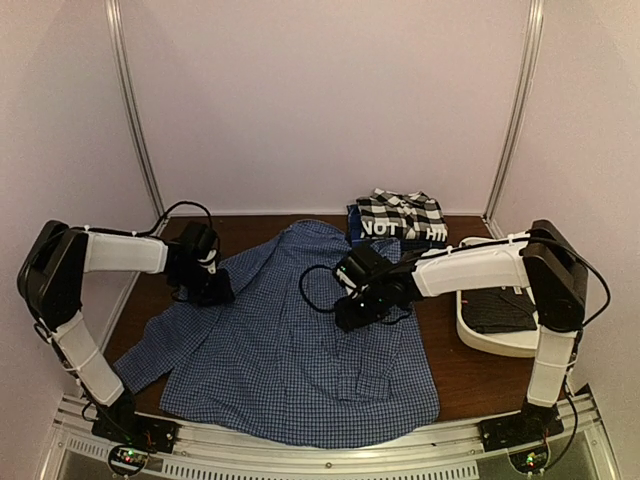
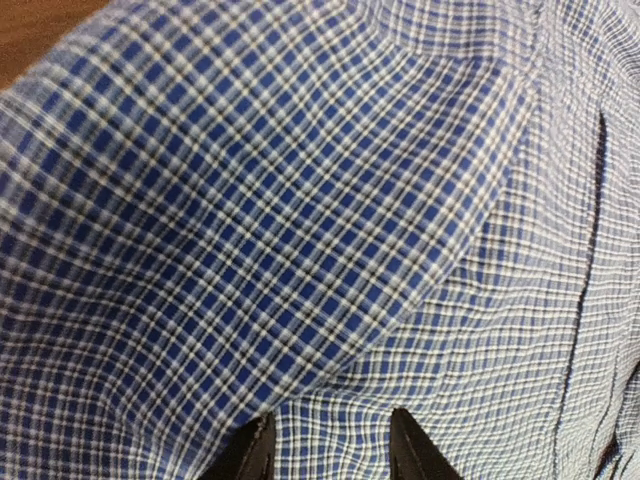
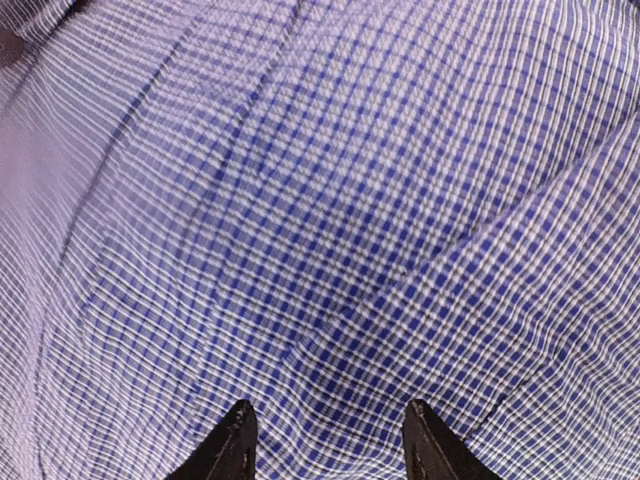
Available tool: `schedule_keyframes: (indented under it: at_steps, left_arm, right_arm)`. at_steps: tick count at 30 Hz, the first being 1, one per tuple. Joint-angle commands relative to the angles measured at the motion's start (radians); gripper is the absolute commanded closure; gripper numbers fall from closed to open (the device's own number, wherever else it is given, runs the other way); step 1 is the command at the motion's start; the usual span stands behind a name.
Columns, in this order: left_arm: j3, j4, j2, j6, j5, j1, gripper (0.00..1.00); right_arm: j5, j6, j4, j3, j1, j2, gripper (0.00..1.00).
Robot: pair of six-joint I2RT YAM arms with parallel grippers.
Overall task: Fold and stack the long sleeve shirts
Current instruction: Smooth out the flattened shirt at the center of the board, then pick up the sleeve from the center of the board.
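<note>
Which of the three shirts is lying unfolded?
The blue-and-white fine-check shirt, spread across the table; the black-and-white large-check shirt and dark blue lettered shirt sit folded behind.

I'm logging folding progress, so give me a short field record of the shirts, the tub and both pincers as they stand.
spread shirt: blue fine-check shirt, unfolded, rumpled, across the table
stack: black-and-white check shirt on dark blue "NOT" shirt, far edge
left pincer: open, low over the shirt's left side
right pincer: open, low over its middle
tub: white tub at right, dark item inside

Three shirts (image 1: 290,350) (one spread flat), one tub (image 1: 478,338), two arms (image 1: 122,253).
</note>
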Motion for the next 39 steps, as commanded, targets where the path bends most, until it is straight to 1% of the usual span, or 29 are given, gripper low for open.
schedule_keyframes:
  at_steps: [1,6,12,18,19,23,27,32,36,39]
  left_arm:
    - [0.070,-0.085,-0.114,0.012,-0.074,0.010,0.58]
    - [0.015,-0.136,-0.223,-0.061,-0.120,0.010,0.55]
    - [-0.106,-0.255,-0.360,-0.235,-0.224,0.021,0.49]
    - [-0.239,-0.394,-0.471,-0.438,-0.287,0.126,0.45]
    - [-0.296,-0.416,-0.534,-0.474,-0.306,0.172,0.42]
    - [-0.372,-0.351,-0.604,-0.444,-0.258,0.227,0.40]
    - [-0.379,-0.342,-0.571,-0.446,-0.252,0.231,0.39]
    - [-0.393,-0.255,-0.525,-0.422,-0.216,0.234,0.39]
    - [-0.409,-0.248,-0.485,-0.423,-0.235,0.234,0.42]
    - [-0.429,-0.244,-0.477,-0.429,-0.262,0.234,0.49]
  right_arm:
    - [0.044,-0.009,0.004,0.080,0.001,-0.047,0.48]
    - [0.060,-0.012,0.062,0.099,-0.008,-0.088,0.45]
    - [0.033,-0.024,0.145,0.076,-0.016,-0.130,0.44]
    - [-0.032,-0.041,0.227,0.038,-0.019,-0.152,0.44]
    - [-0.050,-0.046,0.246,0.020,-0.019,-0.163,0.44]
    - [-0.081,-0.051,0.279,-0.015,-0.022,-0.190,0.44]
    - [-0.093,-0.051,0.292,-0.034,-0.022,-0.209,0.44]
    - [-0.089,-0.051,0.295,-0.047,-0.023,-0.225,0.44]
    - [-0.086,-0.048,0.295,-0.049,-0.024,-0.222,0.44]
    - [-0.090,-0.040,0.303,-0.049,-0.024,-0.210,0.43]
